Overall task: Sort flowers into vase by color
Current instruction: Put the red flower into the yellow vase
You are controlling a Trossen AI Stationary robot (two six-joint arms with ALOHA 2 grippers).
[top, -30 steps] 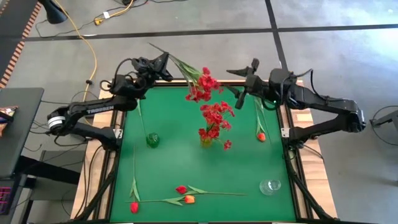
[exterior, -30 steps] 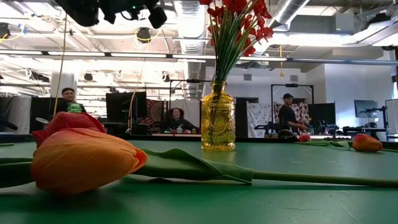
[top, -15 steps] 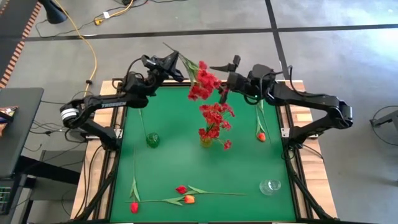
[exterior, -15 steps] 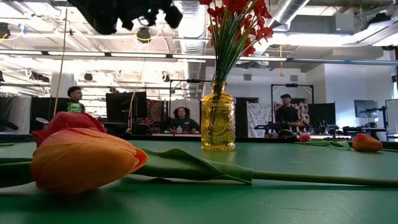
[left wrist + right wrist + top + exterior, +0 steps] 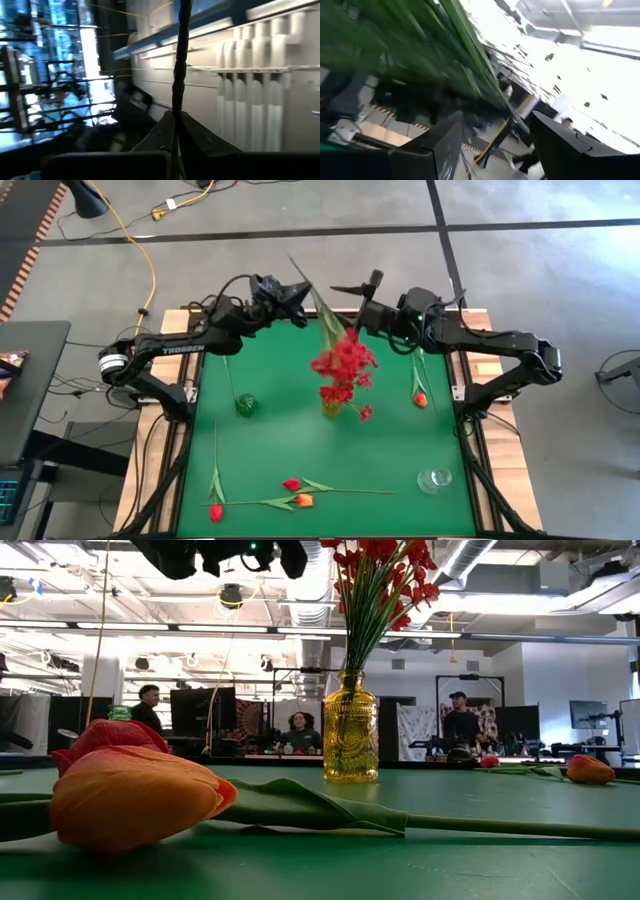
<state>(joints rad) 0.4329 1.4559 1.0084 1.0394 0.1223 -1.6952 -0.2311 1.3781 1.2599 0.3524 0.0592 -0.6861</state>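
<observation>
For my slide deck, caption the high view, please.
Left gripper carries a red blossom bunch over the yellow vase; open right gripper waits alongside.

High view straight down; low view level across table; both share yellow vase [image 5: 350, 730].

A yellow cable [image 5: 131, 235] trails across the grey floor [image 5: 540, 270].

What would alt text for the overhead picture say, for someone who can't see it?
Seen from above, two dark robot arms meet over a green table; the left end effector holds a bunch of red blossoms above a yellow vase. Loose tulips lie near the front edge.
</observation>
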